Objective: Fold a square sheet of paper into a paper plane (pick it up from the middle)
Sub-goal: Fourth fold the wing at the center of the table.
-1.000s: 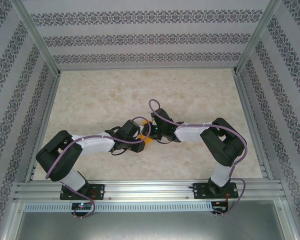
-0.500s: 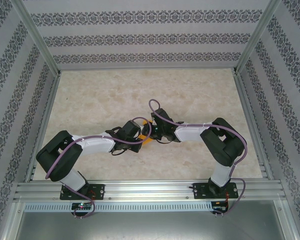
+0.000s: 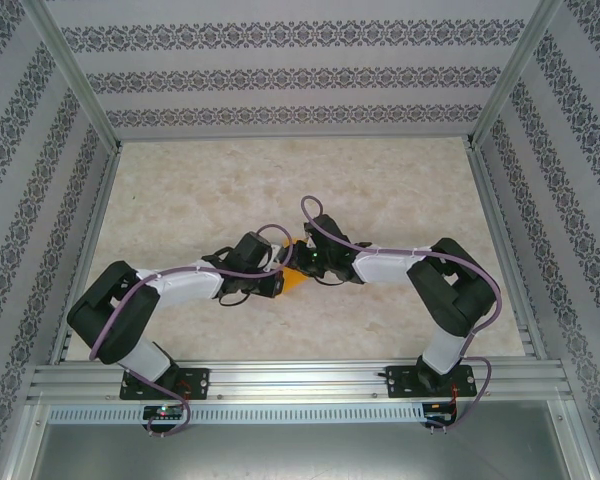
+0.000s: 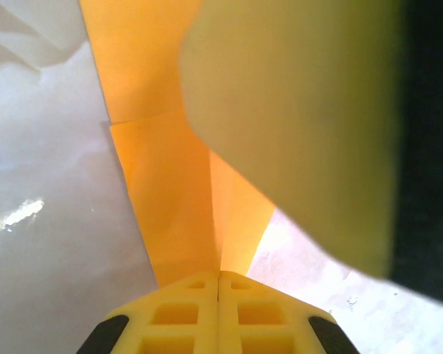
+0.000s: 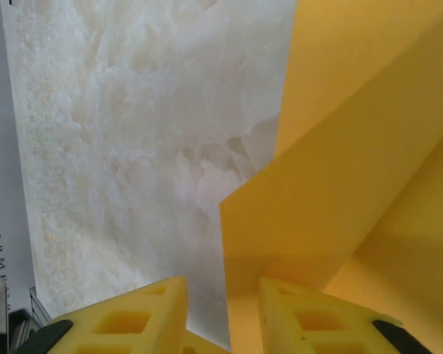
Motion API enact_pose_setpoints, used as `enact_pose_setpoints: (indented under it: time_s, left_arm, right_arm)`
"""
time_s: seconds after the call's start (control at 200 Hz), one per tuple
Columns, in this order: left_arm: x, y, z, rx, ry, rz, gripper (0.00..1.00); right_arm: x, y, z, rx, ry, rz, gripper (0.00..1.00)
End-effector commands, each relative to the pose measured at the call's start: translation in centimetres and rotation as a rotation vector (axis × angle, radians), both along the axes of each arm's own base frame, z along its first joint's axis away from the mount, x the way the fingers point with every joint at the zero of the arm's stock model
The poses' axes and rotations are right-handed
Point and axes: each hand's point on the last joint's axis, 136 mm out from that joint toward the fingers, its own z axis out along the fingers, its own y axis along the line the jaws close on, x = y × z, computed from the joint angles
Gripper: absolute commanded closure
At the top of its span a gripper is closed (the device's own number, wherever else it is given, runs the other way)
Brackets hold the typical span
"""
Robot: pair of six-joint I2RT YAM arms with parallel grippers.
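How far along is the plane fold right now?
Done: the sheet shows creases and overlapping layers. In hand: left claw is shut on its edge; right claw is open, a folded edge between its fingers. Left: from above it looks like a triangle, not a narrow dart, so more folds remain.

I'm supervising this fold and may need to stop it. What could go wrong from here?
1. The left tool is shut on a narrow end of the paper sheet; a tug might slip or tear it.
2. The right tool stands open with the sheet's edge between its fingers; closing there could add a stray crease.
3. In the top view both wrists crowd over the sheet, so they might bump.
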Motion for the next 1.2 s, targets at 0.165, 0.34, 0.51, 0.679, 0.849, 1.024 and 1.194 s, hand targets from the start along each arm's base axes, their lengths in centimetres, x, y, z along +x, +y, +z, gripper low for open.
enact_pose_setpoints:
  time_s: [0.165, 0.34, 0.51, 0.679, 0.849, 1.024, 1.194]
  left_arm:
    - [0.2, -0.7, 1.0, -0.233, 0.108, 0.036, 0.95]
    - [0.3, -0.4, 0.7, -0.266, 0.138, 0.050, 0.95]
    - [0.5, 0.1, 0.2, -0.272, 0.168, 0.071, 0.95]
    - [0.6, 0.6, -0.6, -0.272, 0.201, 0.095, 0.95]
    - [0.7, 0.8, -1.3, -0.286, 0.235, 0.110, 0.95]
    - [1.1, 1.1, -1.6, -0.317, 0.262, 0.130, 0.95]
    - [1.3, 1.2, -1.4, -0.349, 0.281, 0.139, 0.95]
  right_arm:
    - [0.4, 0.3, 1.1, 0.023, -0.040, 0.019, 0.66]
    - [0.7, 1.1, 0.8, 0.033, -0.033, 0.031, 0.68]
    - [1.2, 1.6, 0.3, 0.044, -0.025, 0.024, 0.74]
    - [2.0, 1.6, -0.2, 0.017, -0.021, 0.011, 0.77]
    - [2.5, 1.5, -1.2, 0.012, -0.004, -0.006, 0.78]
    - [3.0, 1.7, -1.8, 0.026, 0.001, -0.012, 0.78]
    - [3.4, 1.8, -1.5, 0.035, -0.002, -0.009, 0.77]
